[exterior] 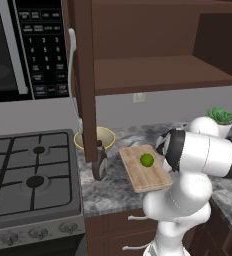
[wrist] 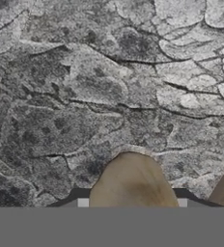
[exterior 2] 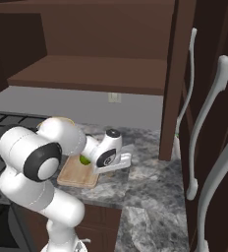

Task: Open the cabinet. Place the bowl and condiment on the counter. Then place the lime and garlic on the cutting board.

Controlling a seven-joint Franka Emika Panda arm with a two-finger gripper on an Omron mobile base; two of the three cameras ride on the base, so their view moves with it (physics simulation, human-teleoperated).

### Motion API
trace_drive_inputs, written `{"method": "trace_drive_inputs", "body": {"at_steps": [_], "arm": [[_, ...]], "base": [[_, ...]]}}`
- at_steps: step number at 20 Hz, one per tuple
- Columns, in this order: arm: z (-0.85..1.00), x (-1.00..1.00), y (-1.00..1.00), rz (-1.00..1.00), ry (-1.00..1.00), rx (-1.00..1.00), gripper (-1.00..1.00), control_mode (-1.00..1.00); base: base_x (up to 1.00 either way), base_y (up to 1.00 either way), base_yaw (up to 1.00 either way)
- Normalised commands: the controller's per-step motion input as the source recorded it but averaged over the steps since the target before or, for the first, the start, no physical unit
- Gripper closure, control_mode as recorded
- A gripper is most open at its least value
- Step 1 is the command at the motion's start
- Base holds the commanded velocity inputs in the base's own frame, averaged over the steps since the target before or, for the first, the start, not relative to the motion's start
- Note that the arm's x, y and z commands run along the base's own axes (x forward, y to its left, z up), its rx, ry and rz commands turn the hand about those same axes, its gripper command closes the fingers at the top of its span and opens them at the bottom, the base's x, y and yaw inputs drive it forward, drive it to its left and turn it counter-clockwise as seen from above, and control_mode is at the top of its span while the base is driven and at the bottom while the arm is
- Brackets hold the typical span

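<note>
Pincer (wrist: 132,205) low over the grey marbled counter (wrist: 109,87), closing round a tan rounded garlic bulb (wrist: 132,183) (grip not confirmed). Small green lime (exterior: 146,160) sits on the pale wooden cutting board (exterior: 138,177). Next: lift garlic, carry to board beside lime.

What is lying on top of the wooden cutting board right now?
A green lime sits near the middle of the light wooden cutting board on the grey marbled counter. The board's right edge is hidden behind the white robot arm, so anything there cannot be seen.

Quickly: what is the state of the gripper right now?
Gripper: closed on a pale tan, rounded garlic bulb.
</note>
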Motion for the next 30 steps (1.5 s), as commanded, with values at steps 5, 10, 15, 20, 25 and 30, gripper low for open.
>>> {"method": "trace_drive_inputs", "body": {"at_steps": [5,10,15,20,25,30], "arm": [[0.08,-0.1,0.03,-0.06,-0.05,0.0,1.0,-1.0],[0.26,-0.13,0.05,-0.08,-0.07,0.0,1.0,-1.0],[0.27,-0.13,0.18,-0.07,-0.04,0.01,1.0,-1.0],[0.24,-0.08,0.23,-0.01,0.03,0.02,1.0,-1.0],[0.23,-0.1,0.3,0.0,0.04,0.0,1.0,-1.0],[0.13,-0.09,0.4,0.0,0.04,0.0,1.0,-1.0]], "base": [[0.0,0.0,0.0],[0.0,0.0,0.0],[0.0,0.0,0.0],[0.0,0.0,0.0],[0.0,0.0,0.0],[0.0,0.0,0.0]]}}
